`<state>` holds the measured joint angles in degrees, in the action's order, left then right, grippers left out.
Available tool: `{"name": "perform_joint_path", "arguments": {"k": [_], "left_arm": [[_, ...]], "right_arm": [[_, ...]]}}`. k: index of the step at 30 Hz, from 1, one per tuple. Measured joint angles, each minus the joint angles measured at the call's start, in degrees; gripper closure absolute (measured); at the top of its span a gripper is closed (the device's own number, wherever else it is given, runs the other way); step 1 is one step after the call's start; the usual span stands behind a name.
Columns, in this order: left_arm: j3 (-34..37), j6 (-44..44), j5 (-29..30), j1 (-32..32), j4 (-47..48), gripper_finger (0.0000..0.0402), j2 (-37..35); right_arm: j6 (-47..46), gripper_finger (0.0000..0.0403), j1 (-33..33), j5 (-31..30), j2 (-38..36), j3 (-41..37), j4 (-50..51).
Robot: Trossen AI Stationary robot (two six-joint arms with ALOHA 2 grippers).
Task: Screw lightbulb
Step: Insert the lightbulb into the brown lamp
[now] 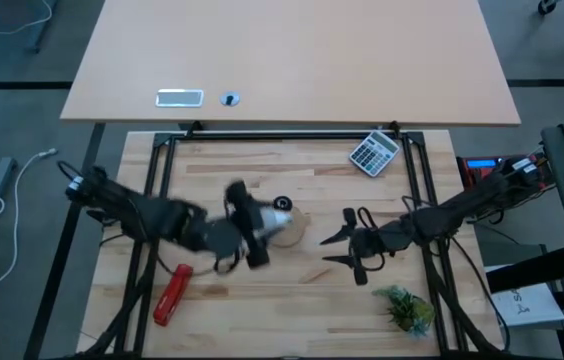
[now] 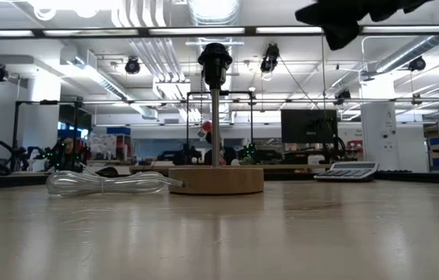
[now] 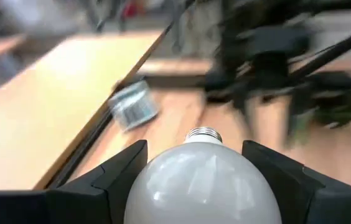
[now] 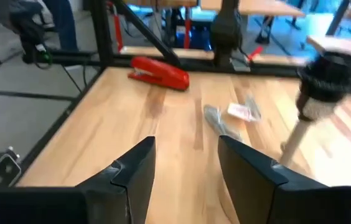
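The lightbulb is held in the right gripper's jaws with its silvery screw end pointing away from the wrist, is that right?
Not quite. The lightbulb sits between the jaws of the left gripper, not the right. The left wrist view shows it, screw end pointing away from the wrist. The right gripper is open and holds nothing, as the right wrist view shows.

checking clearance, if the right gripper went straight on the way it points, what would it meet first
Probably nothing at once: the right gripper, open and empty, points over bare table. The clear wrapper lies slightly aside and the red stapler farther on; depth is unclear.
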<state>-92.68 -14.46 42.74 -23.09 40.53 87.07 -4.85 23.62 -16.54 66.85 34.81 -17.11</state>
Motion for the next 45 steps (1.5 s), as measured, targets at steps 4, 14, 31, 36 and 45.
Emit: {"name": "perform_joint_path", "arguments": {"k": [4,14,31,36,45], "left_arm": [[-9.74,-4.69,-13.11,7.57,15.7,0.0156,0.72],[-20.27,1.93,-34.96,23.87,25.57,0.0156,5.48],[-42.09,7.76,-38.86,27.56,43.9,0.0155,24.31],[-40.91,7.55,-38.69,27.58,45.55,0.0155,25.81],[-40.71,7.58,-38.68,27.54,45.65,0.0154,25.54]], "right_arm": [[-2.17,0.0239,0.0,-0.53,-1.58,0.02,3.16],[-9.52,0.0251,-0.02,-1.79,-5.52,0.02,13.24],[-13.15,0.0261,-0.02,-6.04,-6.79,0.02,20.34],[-13.15,0.0262,-0.02,-6.09,-6.79,-0.18,20.32],[-13.15,0.0264,-0.02,-6.16,-6.78,-0.56,20.25]]}}
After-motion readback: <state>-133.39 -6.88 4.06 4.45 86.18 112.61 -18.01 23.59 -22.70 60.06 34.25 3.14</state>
